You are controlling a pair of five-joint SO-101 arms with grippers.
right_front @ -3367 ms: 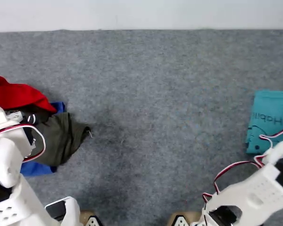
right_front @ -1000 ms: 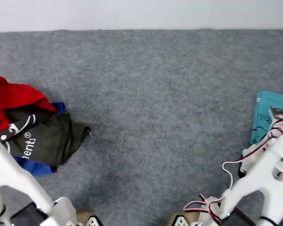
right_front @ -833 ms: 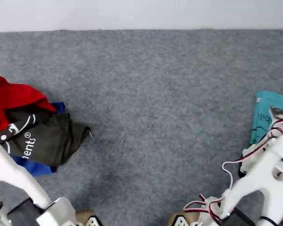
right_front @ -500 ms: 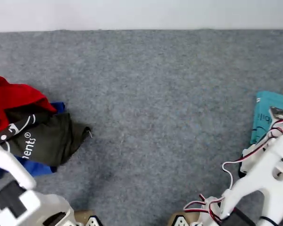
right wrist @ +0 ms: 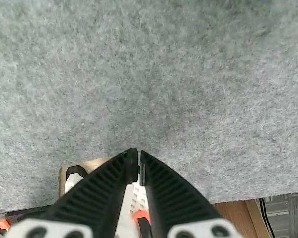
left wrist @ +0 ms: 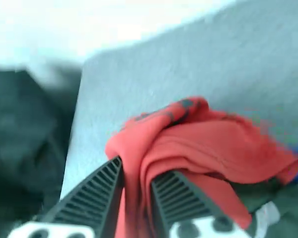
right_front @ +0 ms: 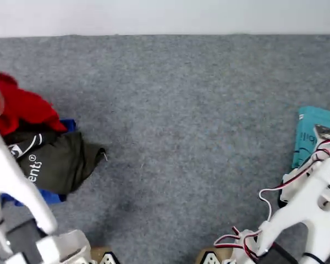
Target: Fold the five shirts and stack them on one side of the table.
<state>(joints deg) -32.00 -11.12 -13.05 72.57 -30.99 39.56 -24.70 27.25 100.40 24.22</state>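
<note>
Red shirt point(right_front: 27, 107) shifted, olive shirt point(right_front: 63, 162) beside

1. Robotics lab / test bench setup, not a home.
2. Counter point(right_front: 198, 110) is covered w/ a grey felt mat. A bare wood edge point(right wrist: 233, 220) shows just behind the right tool point(right wrist: 138, 153), past the mat's border.
3. Left arm point(right_front: 11, 181) and right arm point(right_front: 308, 203) are white printed plastic w/ exposed red/white servo wires point(right_front: 262, 196). Bases sit at the counter's near edge.
4. Plain white wall point(right_front: 165, 16) past the counter's far edge, well ahead of both tools.
5. Clothes look like test props: a crumpled shirt pile point(right_front: 49, 159) under the left tool point(left wrist: 137, 171), which pinches the red shirt point(left wrist: 198, 134). A folded teal shirt point(right_front: 313, 132) lies beside the right arm.
</note>
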